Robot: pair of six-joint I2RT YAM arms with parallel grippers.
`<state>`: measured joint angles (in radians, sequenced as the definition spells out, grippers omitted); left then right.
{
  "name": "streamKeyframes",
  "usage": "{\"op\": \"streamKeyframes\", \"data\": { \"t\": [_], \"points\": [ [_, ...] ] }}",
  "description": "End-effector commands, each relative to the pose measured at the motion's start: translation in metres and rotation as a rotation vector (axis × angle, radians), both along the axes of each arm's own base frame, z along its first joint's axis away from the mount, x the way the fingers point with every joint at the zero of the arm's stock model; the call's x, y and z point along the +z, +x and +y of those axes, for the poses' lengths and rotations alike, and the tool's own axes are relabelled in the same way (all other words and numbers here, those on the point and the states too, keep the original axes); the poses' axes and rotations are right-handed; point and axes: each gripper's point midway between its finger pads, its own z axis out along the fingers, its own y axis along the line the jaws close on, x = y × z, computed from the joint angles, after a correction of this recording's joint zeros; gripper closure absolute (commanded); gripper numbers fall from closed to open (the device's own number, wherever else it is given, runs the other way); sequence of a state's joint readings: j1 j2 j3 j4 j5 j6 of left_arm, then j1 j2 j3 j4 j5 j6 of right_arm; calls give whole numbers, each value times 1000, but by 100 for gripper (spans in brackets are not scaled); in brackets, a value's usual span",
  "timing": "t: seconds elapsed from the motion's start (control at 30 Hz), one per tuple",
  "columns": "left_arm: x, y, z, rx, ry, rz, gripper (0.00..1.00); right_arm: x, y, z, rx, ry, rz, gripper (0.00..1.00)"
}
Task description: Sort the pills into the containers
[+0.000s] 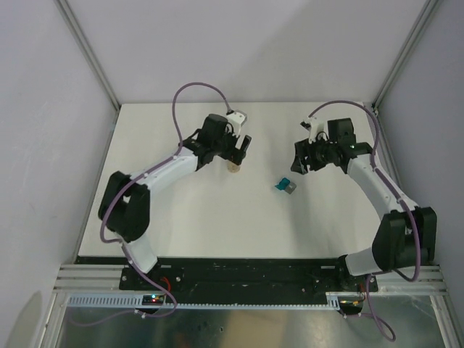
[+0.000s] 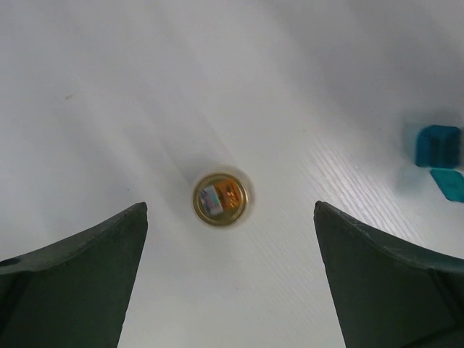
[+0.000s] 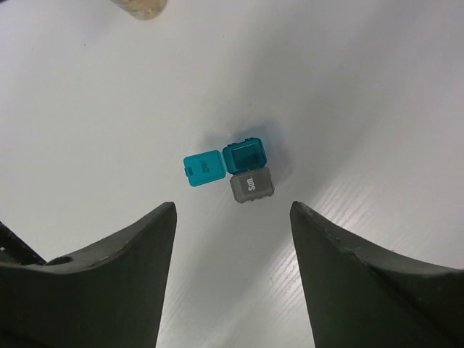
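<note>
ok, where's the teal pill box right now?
Top view: the teal box sits on the table right of centre, between the amber vial and the right claw, closer to the claw, with the grey pill box touching it.

A white table (image 1: 217, 225) stands between pale grey walls (image 1: 43, 109), metal posts (image 1: 87, 54) at its far corners, a metal rail (image 1: 246, 279) along its near edge.

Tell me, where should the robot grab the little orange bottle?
By its round side wall, just under the rim, coming straight down from above. The vial stands upright with its mouth facing up, so the open left gripper could lower one finger on each side and pinch across it.
</note>
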<state>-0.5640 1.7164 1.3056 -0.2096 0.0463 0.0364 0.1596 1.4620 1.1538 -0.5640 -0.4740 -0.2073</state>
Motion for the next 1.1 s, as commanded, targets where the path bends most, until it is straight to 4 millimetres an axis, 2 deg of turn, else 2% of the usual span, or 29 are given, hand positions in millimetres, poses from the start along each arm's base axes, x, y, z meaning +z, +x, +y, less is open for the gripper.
{"op": "streamKeyframes", "data": {
  "t": [0.0,0.17,0.33,0.53,0.73,1.07],
  "points": [
    [8,32,4,53,67,-53,0,33,1,-7,-18,-43,-146,29],
    [-16,40,5,79,132,14,0,54,-10,-7,-19,-36,-221,23],
    [-42,38,6,85,176,95,0,66,-21,-7,-14,-44,-292,16],
    [-60,29,7,70,194,158,3,78,-27,-14,-46,-51,-379,12],
    [-64,30,6,69,204,168,9,84,-26,-24,-119,-54,-404,2],
    [-64,33,3,51,215,169,18,83,-29,-20,-113,-25,-400,1]
  ]
}}
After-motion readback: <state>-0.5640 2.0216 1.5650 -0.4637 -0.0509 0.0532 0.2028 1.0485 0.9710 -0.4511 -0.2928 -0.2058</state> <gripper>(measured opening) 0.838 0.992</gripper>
